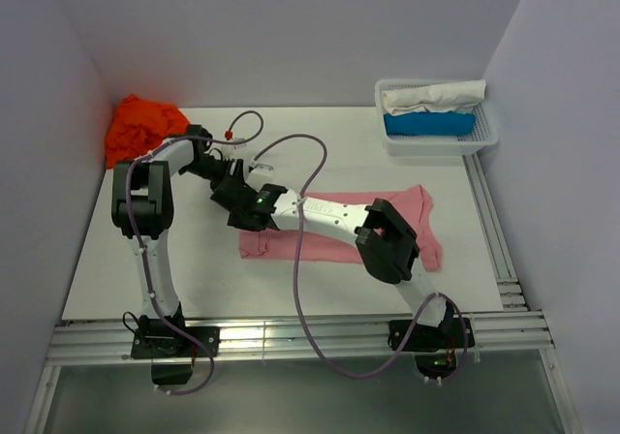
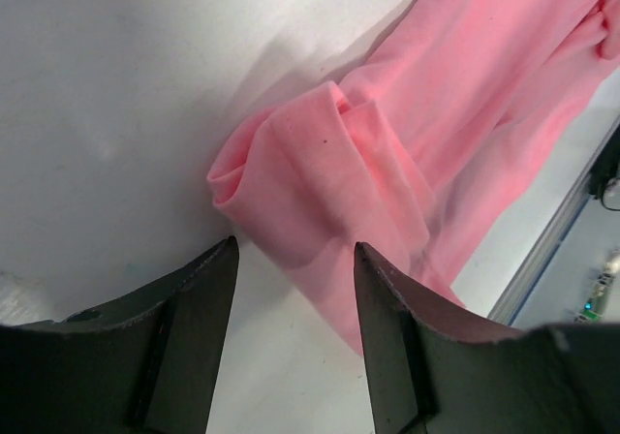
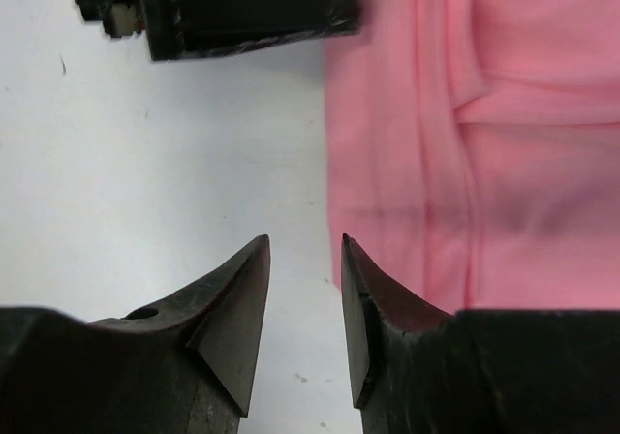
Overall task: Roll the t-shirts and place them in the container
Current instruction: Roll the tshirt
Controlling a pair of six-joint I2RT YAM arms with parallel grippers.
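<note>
While hovering at folded left end of pink t-shirt [image 1: 418,219], noted spread and empty: left claw [image 2: 291,250], right claw [image 3: 305,245]. Lies lengthwise left-to-right across centre of tabletop [image 1: 213,269]. Starts just ahead of left claw, probably the nearer. Noted orange t-shirt [image 1: 140,129] heaped upper left.

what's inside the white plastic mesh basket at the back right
A rolled white cloth and a rolled bright blue cloth lie side by side in the basket. Anything beneath them is covered.
</note>
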